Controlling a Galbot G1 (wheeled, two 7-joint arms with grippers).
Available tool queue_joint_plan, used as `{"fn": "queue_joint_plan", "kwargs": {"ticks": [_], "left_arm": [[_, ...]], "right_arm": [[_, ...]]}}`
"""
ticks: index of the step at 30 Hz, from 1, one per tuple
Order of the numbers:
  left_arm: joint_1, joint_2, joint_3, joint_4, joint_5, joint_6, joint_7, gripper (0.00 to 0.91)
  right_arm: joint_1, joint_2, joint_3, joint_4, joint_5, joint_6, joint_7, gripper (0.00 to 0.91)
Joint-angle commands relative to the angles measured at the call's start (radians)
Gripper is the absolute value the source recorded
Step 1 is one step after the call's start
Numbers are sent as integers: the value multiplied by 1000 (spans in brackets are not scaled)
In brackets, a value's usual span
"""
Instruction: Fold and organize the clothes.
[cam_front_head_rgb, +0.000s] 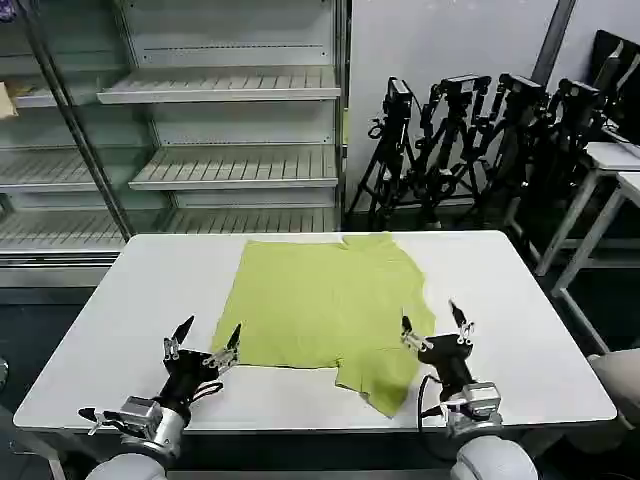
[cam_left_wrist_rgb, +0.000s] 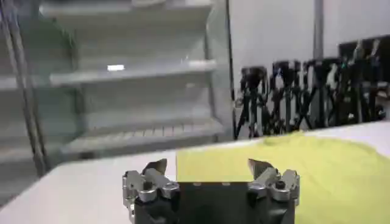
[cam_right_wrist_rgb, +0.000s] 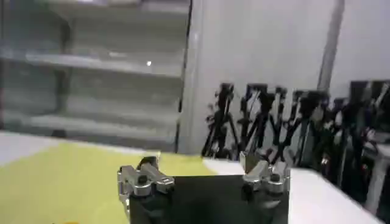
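Plainly, both arms hovered above the near edge of the white worktop (cam_front_head_rgb: 520, 330), each with its jaws spread wide and nothing between them. The left gripper (cam_front_head_rgb: 207, 335) hovered over bare worktop just beside the near left corner of the lime T-shirt (cam_front_head_rgb: 325, 305), its inner fingertip close to the hem; it did not touch the cloth. The right gripper (cam_front_head_rgb: 432, 322) hovered at the shirt's near right side, one fingertip over the fabric's edge and the other over bare worktop.

The T-shirt lay spread flat across the middle of the worktop, a sleeve flap hanging toward the near edge on the right.

From the head view the whole garment and both arms were seen together. The left wrist view showed the left gripper (cam_left_wrist_rgb: 209, 165) with its tips wide apart, the T-shirt (cam_left_wrist_rgb: 317, 167) stretching beyond them, and metal shelving (cam_left_wrist_rgb: 134, 73) behind. The right wrist view showed the right gripper (cam_right_wrist_rgb: 198, 161), likewise wide open, the T-shirt (cam_right_wrist_rgb: 67, 176) off to one side, and a row of black tripods (cam_right_wrist_rgb: 268, 128) against the wall.

No brand, label or writing could be read on anything.
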Motion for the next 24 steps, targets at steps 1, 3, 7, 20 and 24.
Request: {"fn": "queue_joint_plan", "kwargs": {"ticks": [1,3,7,20,24], "left_arm": [[-1,12,-7,6,-110,172,-42,907],[-11,9,-5,31,-112,174,-63,907],[-25,10,20,69,-113,176,-95,907],[-73,13,24,137,-151,177,-156,907],[-70,16,19,134,-157,177,-154,907]], "right_arm": [[-122,-40,-67,60,22,-111,53,907],[-134,-35,-66,51,23,-119,65,907],[-152,-23,-68,51,26,-123,74,907],[-169,-6,-83,66,35,-144,98,907],[-170,-2,-87,67,35,-143,105,907]]}}
